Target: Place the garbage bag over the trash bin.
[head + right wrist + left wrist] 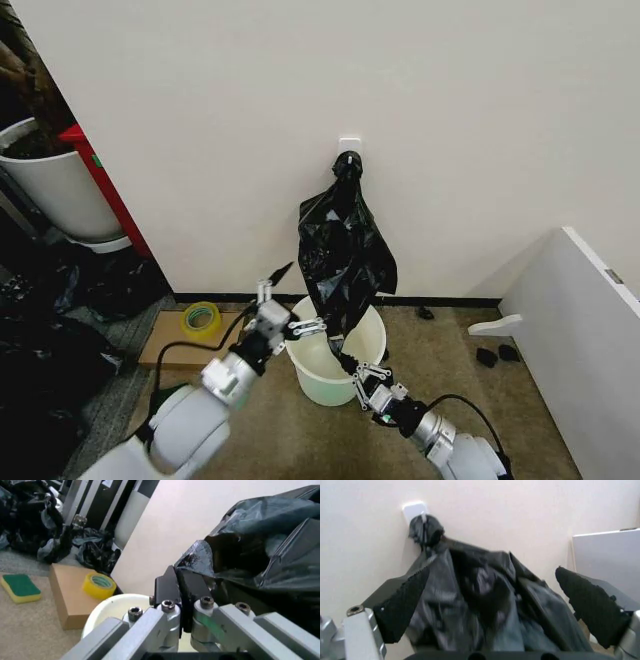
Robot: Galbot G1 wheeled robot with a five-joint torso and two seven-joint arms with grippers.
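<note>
While the garbage bag [343,255] hangs from a knotted top at a white hook on the wall [450,120], its lower end dips into the mouth of the trash bin [322,378], which stands on the carpeted floor [470,390] just below. The right gripper [358,366], reaching in at the bin's near rim, has its jaws clenched on a fold of the black plastic, as the right wrist view makes plain [179,592]. The left gripper [285,300] sits at the bin's far-left rim beside the bag, its jaws spread wide with nothing between them; in the left wrist view the bag [485,611] fills the gap ahead of the two dark pads [402,607]. The bag is not yet over the bin: only its tail is inside, and the mouth looks partly open. The risks, as judged from here, lie in the thin film and the light bin. A pull by the right gripper against the hook could stretch or tear the plastic, or drag the bin sideways and tip it, since nothing steadies it. If the left jaws close on several layers at once, the mouth may close up and fail to pass over the rim. Off to the left lie a cardboard box [175,345] bearing a roll of yellow tape [201,319], and a white plant pot [60,190] farther back.
</note>
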